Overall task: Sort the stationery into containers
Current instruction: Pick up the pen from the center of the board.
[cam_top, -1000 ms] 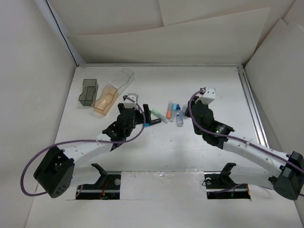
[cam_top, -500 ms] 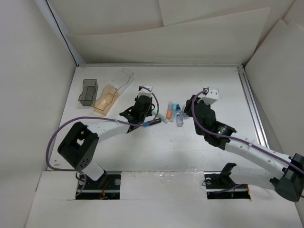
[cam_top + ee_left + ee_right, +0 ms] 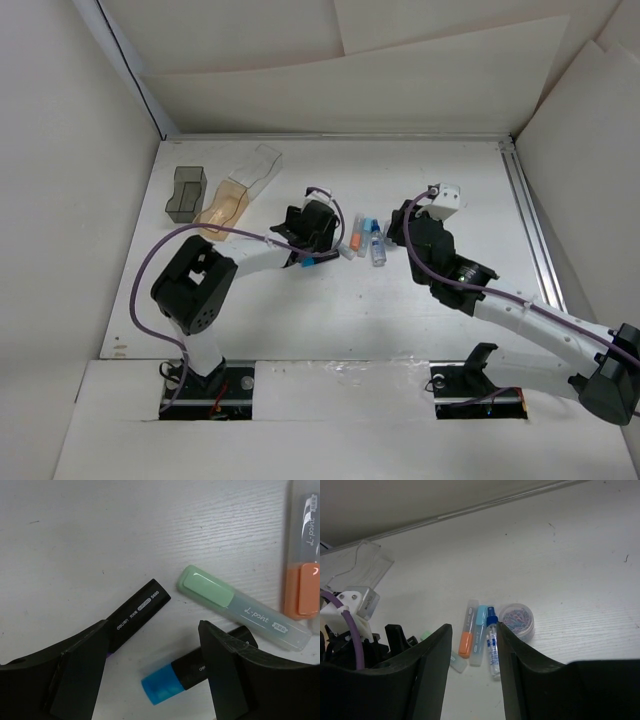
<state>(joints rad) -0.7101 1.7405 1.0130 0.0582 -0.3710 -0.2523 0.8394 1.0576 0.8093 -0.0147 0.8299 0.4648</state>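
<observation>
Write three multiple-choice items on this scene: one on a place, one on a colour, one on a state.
1. The round tub of paper clips lies: A in the amber bin; B beside the blue-capped bottle; C in the grey bin.
2. The marker cap between the fingers of the left pincer is: A orange; B green; C blue.
3. The right pincer is: A shut on the bottle; B open and empty; C shut on a marker.
1 B, tub and bottle lie side by side; 2 C, a blue cap shows in the gap; 3 B, its fingers stand apart with nothing between.
</observation>
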